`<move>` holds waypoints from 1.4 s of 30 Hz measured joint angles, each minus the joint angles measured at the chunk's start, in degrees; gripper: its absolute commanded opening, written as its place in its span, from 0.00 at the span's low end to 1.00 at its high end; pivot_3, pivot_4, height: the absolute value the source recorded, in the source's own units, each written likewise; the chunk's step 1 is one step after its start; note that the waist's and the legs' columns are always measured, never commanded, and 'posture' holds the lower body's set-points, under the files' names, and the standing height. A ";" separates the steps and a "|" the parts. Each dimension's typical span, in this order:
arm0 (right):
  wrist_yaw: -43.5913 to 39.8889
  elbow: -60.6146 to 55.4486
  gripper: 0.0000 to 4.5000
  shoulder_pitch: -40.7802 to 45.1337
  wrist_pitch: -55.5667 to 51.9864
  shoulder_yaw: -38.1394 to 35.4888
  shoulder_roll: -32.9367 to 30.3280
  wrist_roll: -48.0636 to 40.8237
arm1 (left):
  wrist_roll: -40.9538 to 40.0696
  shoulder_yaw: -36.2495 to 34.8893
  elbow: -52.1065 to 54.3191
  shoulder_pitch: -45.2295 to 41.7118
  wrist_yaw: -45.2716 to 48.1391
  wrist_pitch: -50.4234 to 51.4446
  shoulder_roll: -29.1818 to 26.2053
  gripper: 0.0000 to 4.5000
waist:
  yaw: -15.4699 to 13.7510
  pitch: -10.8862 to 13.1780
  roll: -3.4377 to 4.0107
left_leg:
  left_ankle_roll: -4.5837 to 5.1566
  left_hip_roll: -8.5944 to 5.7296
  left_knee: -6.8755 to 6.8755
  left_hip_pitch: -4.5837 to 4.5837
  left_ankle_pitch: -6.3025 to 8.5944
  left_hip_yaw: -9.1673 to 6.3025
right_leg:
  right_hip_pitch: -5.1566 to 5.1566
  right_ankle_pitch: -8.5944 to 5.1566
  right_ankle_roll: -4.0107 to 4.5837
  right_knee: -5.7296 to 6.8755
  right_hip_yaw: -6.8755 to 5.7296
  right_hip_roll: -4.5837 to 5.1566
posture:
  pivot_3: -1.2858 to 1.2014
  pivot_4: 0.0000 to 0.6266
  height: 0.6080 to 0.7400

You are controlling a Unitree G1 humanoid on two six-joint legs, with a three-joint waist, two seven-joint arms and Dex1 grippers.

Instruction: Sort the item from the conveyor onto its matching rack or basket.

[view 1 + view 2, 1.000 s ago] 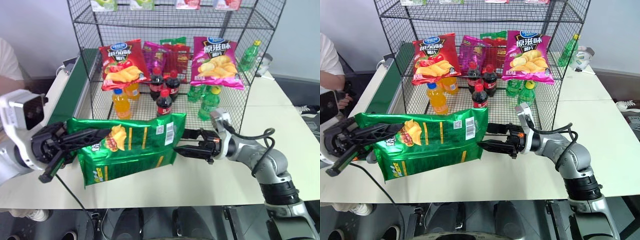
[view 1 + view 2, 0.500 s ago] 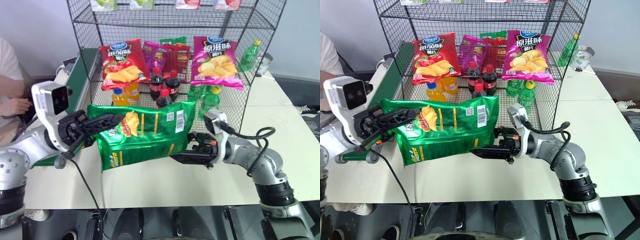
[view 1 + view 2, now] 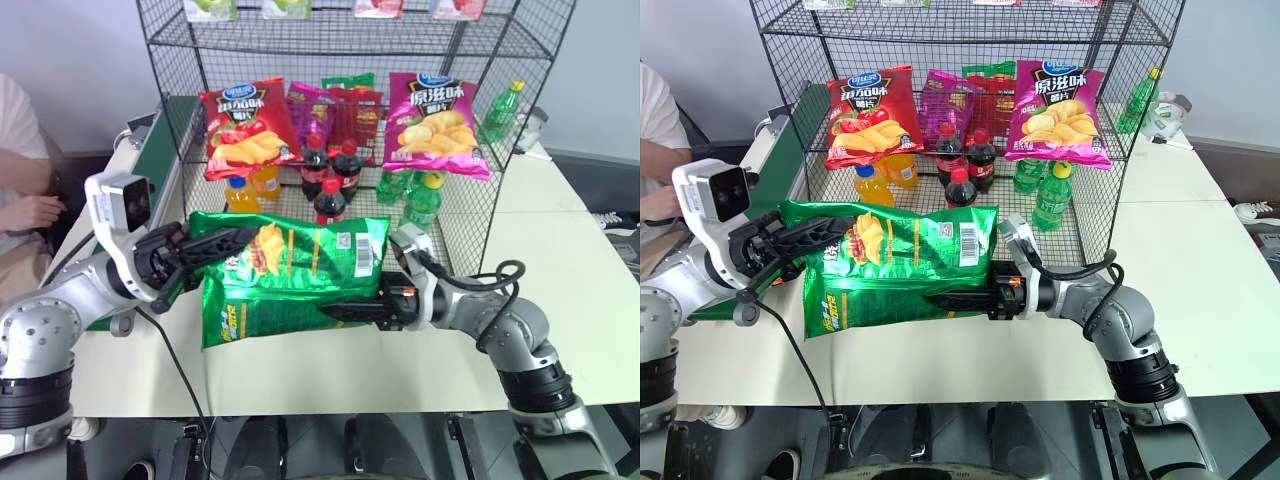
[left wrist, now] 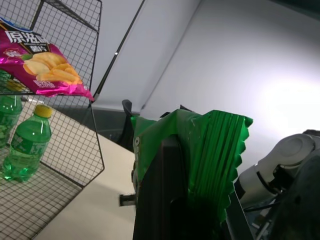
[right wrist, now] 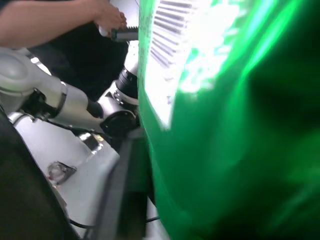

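The left gripper (image 3: pixel 215 243) is clamping its two black fingers tight on the crimped left end of the large shiny green crisp bag (image 3: pixel 290 275), holding it broadside above the white table (image 3: pixel 560 300). The right gripper (image 3: pixel 955 298) is reaching in low along the bag's front face near its barcoded right edge; its fingers are lying narrow against the foil, but whether they are gripping it I cannot tell.

The bag is hanging clear of the table, just in front of the tall black wire-mesh rack (image 3: pixel 470 200), whose lower tier is carrying cola bottles (image 3: pixel 328 190), orange drink bottles (image 3: pixel 240 200) and green bottles (image 3: pixel 420 200), with a red crisp bag (image 3: pixel 240 125) and a magenta crisp bag (image 3: pixel 432 120) leaning above them. The dark green conveyor belt (image 3: pixel 150 170) is running along the rack's left side. Open table is lying to the right.

The left wrist view is showing the bag's serrated seal pinched between the fingers (image 4: pixel 160 200). The right wrist view is showing a person's hand (image 5: pixel 107 15) behind the left arm.
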State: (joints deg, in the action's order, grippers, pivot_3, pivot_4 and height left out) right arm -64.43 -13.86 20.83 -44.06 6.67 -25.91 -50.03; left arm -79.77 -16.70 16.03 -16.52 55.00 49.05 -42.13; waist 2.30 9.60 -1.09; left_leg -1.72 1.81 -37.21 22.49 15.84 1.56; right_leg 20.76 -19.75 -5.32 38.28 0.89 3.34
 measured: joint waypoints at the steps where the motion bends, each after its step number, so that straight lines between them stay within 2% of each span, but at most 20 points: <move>1: -0.02 0.01 0.01 -0.02 0.26 -0.01 0.08 0.18 | 0.28 0.00 0.03 0.03 0.01 0.02 0.04 0.00 | 0.01 0.00 0.00 | 0.00 0.00 0.00 0.00 0.00 0.00 | 0.00 0.00 0.00 0.00 0.00 0.00 | 0.52 0.24 0.99; 6: -0.02 0.73 0.01 -0.02 -0.67 -0.17 0.27 -0.36 | 1.09 -0.04 0.54 0.69 1.08 0.04 0.02 0.00 | 0.00 0.00 0.00 | 0.00 0.01 0.00 0.00 0.00 0.00 | 0.00 0.00 0.00 0.00 0.00 0.01 | 0.52 0.24 0.99; 8: -0.04 0.73 0.00 -0.03 -0.67 -0.17 0.26 -0.34 | 1.63 -0.10 0.56 0.69 1.09 -0.09 0.03 0.12 | -0.01 0.00 0.00 | 0.00 0.01 0.00 0.00 0.00 0.00 | 0.00 0.00 0.00 0.00 0.00 0.02 | 0.52 0.24 0.99; 10: -0.10 0.78 0.00 -0.05 -0.15 -0.17 0.20 0.07 | 5.93 -0.04 0.37 0.75 0.74 -2.11 -0.01 0.28 | -0.04 0.00 0.00 | 0.00 0.00 0.00 0.00 0.00 0.00 | -0.01 0.00 0.00 -0.02 0.00 0.02 | 0.52 0.24 0.99; 16: 0.01 1.60 0.00 -0.60 2.92 -0.79 -0.05 2.29 | 10.67 -1.40 -0.91 4.85 1.38 -3.45 -0.43 0.94 | 0.11 0.00 0.00 | 0.00 0.01 0.07 0.00 0.00 0.00 | 0.01 0.00 0.00 -0.06 0.00 0.02 | 0.52 0.24 0.99; 17: 0.02 1.58 0.00 -1.06 3.62 -0.99 -0.22 2.88 | 11.01 -2.40 -1.07 6.00 1.67 -3.54 -0.48 0.99 | 0.08 0.00 0.00 | 0.00 0.01 0.08 0.01 0.00 0.00 | 0.02 0.00 0.00 -0.07 0.00 0.03 | 0.52 0.24 0.99; 20: 0.45 0.92 0.00 -2.47 8.00 -0.91 -1.01 6.94 | 13.97 -4.78 -1.34 9.78 2.58 -6.08 -0.78 0.99 | 0.08 0.00 0.01 | 0.00 0.00 0.08 0.01 0.00 0.01 | 0.02 0.00 0.00 -0.09 0.00 0.07 | 0.52 0.24 0.99; 25: 3.44 -1.80 0.00 -2.89 27.50 -1.12 -1.74 21.11 | 19.74 -7.46 -3.26 13.68 3.74 -11.29 -0.75 0.99 | -0.03 0.00 0.01 | 0.00 -0.01 0.08 0.00 0.00 0.01 | 0.02 0.00 0.00 -0.08 -0.01 0.08 | 0.52 0.24 0.99; 29: 8.76 -2.24 0.00 -4.15 42.83 -1.40 -0.55 32.07 | 26.40 -8.43 -5.23 14.76 3.65 -18.56 0.71 0.99 | -0.18 0.00 0.01 | -0.01 -0.03 0.08 0.03 0.00 0.04 | 0.03 0.00 0.00 -0.11 0.00 0.12 | 0.52 0.24 0.99; 34: 17.63 -2.21 0.00 -2.34 58.46 -2.22 -1.97 47.85 | 32.11 -8.27 -5.12 15.19 3.78 -25.37 2.99 0.99 | -0.17 0.00 0.01 | -0.04 -0.04 0.08 0.03 -0.01 0.04 | 0.03 0.00 0.01 -0.10 0.00 0.14 | 0.52 0.24 0.99; 42: 29.37 -4.68 0.00 1.05 71.19 -4.89 -4.22 63.58 | 33.05 -6.70 -1.70 14.18 0.39 -27.35 6.92 0.99 | -0.12 0.00 0.00 | -0.06 -0.03 0.05 0.01 -0.03 0.04 | 0.00 0.01 0.00 -0.06 0.00 0.13 | 0.52 0.24 0.99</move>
State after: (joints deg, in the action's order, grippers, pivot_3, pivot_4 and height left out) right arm -35.06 -18.55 21.88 27.13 1.77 -30.13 13.55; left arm -46.73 -23.40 14.33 -2.34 55.39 21.70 -35.20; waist 2.18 9.60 -1.09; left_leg -1.78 1.78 -37.16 22.51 15.81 1.61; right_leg 20.77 -19.75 -5.33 38.22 0.88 3.47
